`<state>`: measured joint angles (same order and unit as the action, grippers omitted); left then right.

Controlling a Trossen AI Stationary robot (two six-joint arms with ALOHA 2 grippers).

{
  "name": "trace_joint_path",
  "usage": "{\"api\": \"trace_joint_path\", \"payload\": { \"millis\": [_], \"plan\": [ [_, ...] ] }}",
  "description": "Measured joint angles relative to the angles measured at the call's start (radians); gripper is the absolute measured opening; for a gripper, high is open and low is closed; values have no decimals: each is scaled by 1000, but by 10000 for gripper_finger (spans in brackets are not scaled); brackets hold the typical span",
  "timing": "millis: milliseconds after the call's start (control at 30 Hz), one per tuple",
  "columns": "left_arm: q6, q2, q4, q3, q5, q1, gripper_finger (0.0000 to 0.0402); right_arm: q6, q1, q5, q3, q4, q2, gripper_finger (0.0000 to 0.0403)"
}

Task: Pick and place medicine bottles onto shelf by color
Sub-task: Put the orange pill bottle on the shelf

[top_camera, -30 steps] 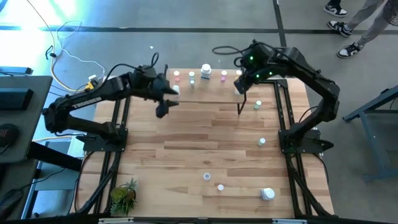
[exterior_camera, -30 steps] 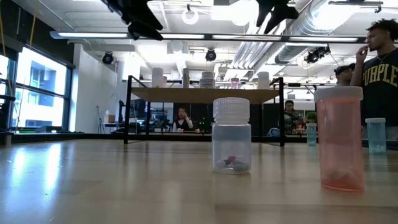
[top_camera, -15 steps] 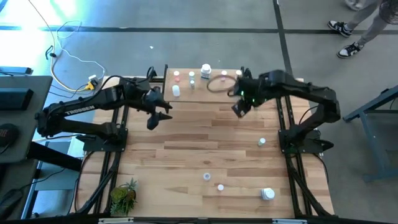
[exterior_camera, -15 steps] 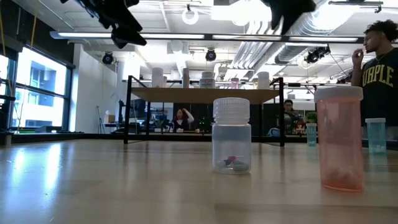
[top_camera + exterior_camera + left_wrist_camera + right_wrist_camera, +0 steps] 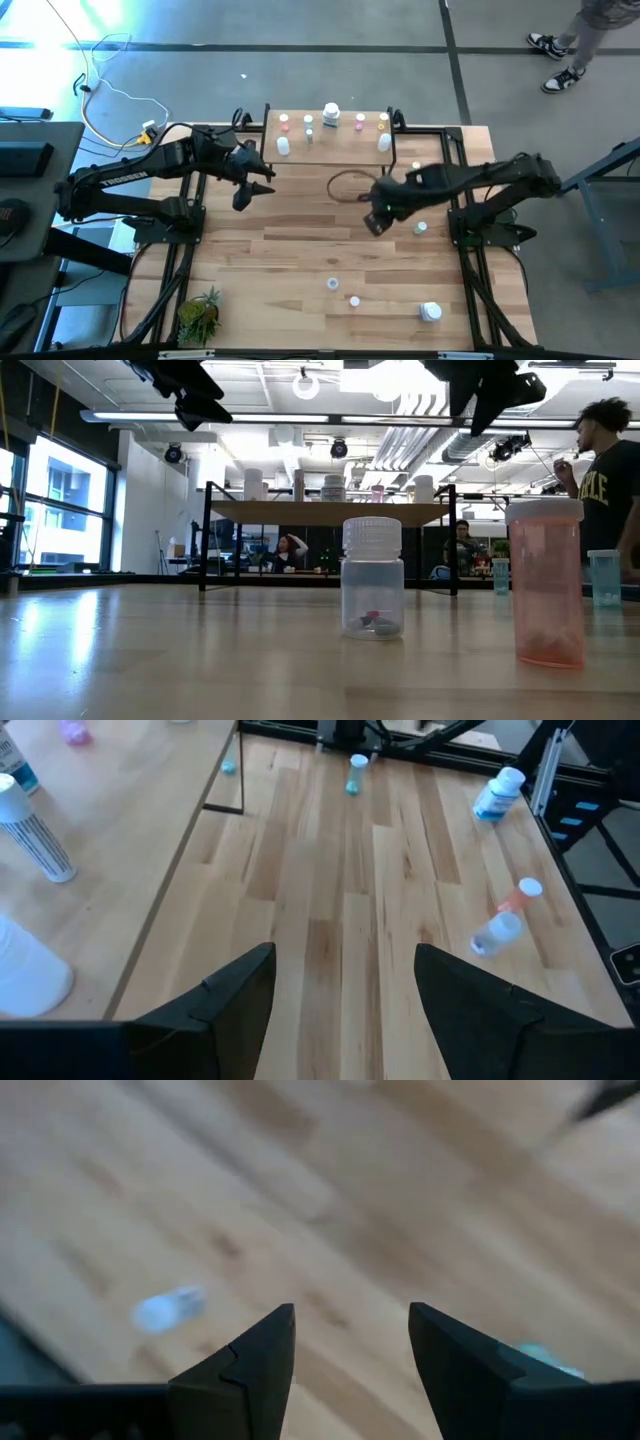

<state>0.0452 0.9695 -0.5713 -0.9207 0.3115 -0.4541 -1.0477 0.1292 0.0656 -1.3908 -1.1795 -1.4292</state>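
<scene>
The shelf [image 5: 330, 140] stands at the table's far edge and carries several small bottles with pink, green, yellow and white caps, plus a larger white bottle [image 5: 331, 113]. More bottles stand loose on the table: two [image 5: 421, 228] at the right, two [image 5: 333, 284] near the front, and a larger one [image 5: 430, 312]. My left gripper [image 5: 243, 195] is open, hovering off the shelf's left end; its wrist view shows it [image 5: 345, 980] above bare planks. My right gripper [image 5: 375, 220] is open too, over the table's middle right [image 5: 350, 1340], holding nothing.
A small potted plant [image 5: 198, 312] sits at the near left corner. In the low view a clear white-capped bottle [image 5: 372, 575] and a pink bottle [image 5: 545, 580] stand close to the camera. A dark cable loop [image 5: 345, 185] hangs by the right arm. People stand beyond the table.
My right gripper has left the shelf's right end and swung toward the near edge, over the table's middle right. My left gripper has backed from the shelf's left end toward the table's left and near edges. The bottles on the shelf stay put.
</scene>
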Motion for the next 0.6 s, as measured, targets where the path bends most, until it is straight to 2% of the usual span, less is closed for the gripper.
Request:
{"api": "trace_joint_path", "payload": {
  "millis": [167, 333, 600],
  "plan": [
    [2, 0, 0, 0, 0, 0, 227, -40, 123, 2, 57, 207, -5, 188],
    [0, 0, 0, 0, 0, 0, 227, -52, 237, 88, 117, 403, -5, 188],
    [11, 0, 0, 0, 0, 0, 227, -56, 350, 127, 219, 660, -11, 188]
  ]
}}
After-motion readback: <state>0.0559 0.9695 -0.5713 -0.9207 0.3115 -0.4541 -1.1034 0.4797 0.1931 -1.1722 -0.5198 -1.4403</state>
